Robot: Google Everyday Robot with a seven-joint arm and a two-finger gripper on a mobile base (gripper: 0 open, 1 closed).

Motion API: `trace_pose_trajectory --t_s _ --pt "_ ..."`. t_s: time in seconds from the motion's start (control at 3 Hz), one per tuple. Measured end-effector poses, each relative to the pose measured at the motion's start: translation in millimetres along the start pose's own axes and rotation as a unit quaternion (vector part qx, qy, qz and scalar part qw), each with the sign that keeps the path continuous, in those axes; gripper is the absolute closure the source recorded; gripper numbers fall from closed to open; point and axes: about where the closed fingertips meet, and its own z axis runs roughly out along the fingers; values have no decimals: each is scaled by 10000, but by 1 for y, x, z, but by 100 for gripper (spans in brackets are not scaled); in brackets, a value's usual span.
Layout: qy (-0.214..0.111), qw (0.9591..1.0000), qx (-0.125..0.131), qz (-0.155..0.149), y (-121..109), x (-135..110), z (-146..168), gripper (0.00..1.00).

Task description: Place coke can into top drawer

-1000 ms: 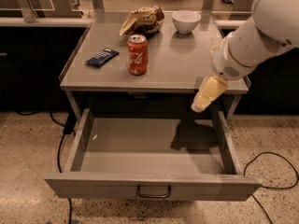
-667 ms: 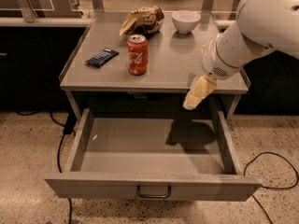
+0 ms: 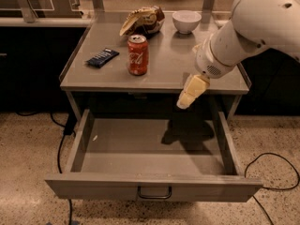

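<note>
The coke can [image 3: 138, 55] is red with white script and a silver top. It stands upright on the grey tabletop [image 3: 164, 64], left of centre. The top drawer [image 3: 152, 187] is pulled fully out below the table, and its inside looks empty except for a small white speck. Its dark loop handle [image 3: 154, 192] is at the centre of the front panel. My gripper [image 3: 186, 97] has cream fingers and hangs over the drawer's right rear part, a little above the table's front edge. It is to the right of the can and holds nothing.
A dark blue snack bar wrapper [image 3: 102, 57] lies left of the can. A brown chip bag [image 3: 142, 20] and a white bowl [image 3: 186, 21] are at the back of the tabletop. Black cables [image 3: 272, 165] run on the speckled floor on both sides.
My arm and gripper have moved to the left, toward the can, staying at about the height of the table's front edge. The can and the drawer have not moved.
</note>
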Motion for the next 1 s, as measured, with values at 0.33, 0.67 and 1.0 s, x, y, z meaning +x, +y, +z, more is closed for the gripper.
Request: trace_pose_trajectory --t_s 0.33,0.67,1.0 --pt "-319 9994 -112 32 -3 -18 16 0" --pt "-644 9976 61 229 -8 -34 32 0" --pt "-786 9963 262 248 -18 -42 32 0"
